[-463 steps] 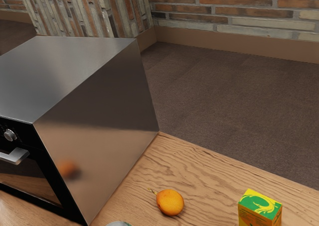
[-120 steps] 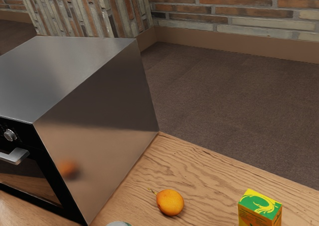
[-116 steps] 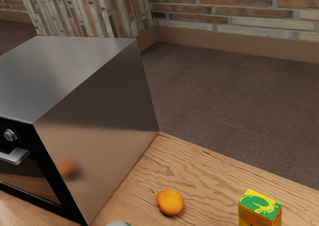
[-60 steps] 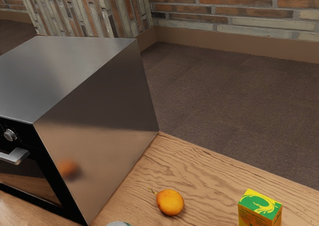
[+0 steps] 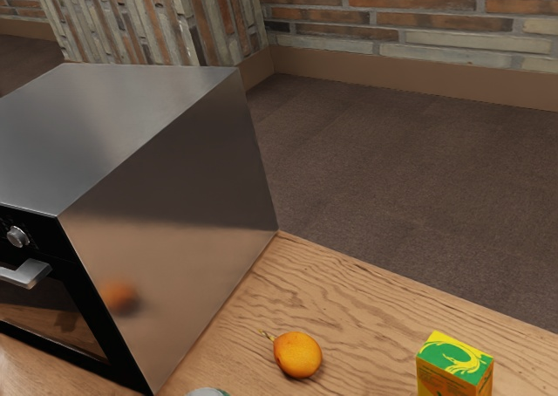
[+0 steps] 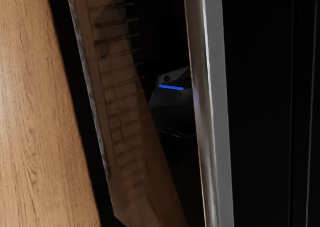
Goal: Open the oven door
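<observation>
with the oven door (image 5: 54, 316) shut on the oven (image 5: 166, 239), whose rear corner meets the far edge of the surface (image 5: 366, 326), handle (image 6: 217, 112) approach is apparently in hand; grip state cannot be determined, and secure engagement should precede outward pulling.

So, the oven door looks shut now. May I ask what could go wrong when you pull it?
The handle is a narrow bar close to the door: my jaws could miss it or slip off it.
If I reach too deep, I might knock the dark glass behind the bar.
The knob sits just above the handle, so my hand might brush and turn it.
</observation>
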Motion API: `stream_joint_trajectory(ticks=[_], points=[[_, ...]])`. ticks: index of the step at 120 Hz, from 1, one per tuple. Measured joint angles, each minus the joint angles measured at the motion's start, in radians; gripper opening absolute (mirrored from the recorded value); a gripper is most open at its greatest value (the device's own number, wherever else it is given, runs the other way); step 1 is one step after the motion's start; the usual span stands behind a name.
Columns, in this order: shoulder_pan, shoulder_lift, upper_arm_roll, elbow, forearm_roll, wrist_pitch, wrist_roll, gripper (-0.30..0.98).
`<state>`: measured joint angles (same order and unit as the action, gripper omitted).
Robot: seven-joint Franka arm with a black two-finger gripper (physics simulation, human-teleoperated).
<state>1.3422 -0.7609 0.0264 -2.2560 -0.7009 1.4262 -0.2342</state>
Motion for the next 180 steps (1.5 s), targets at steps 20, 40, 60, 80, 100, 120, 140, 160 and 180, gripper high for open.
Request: stream_joint_trajectory(ticks=[20,40,60,80,100,120,140,160,180], points=[[0.000,0.003,-0.003,-0.001,0.001,0.006,0.010,0.68],[0.000,0.007,-0.002,-0.004,0.005,0.009,0.018,0.68],[0.000,0.024,-0.003,-0.008,0.007,0.013,0.026,0.68],[0.000,0.040,-0.009,-0.009,0.007,0.019,0.032,0.68],[0.000,0.047,-0.010,-0.009,0.008,0.021,0.036,0.68],[0.000,0.057,-0.008,-0.009,0.009,0.022,0.040,0.68],[0.000,0.072,-0.009,-0.009,0.010,0.023,0.042,0.68],[0.000,0.076,-0.010,-0.009,0.014,0.022,0.044,0.68],[0.000,0.081,-0.008,-0.009,0.020,0.020,0.045,0.68]])
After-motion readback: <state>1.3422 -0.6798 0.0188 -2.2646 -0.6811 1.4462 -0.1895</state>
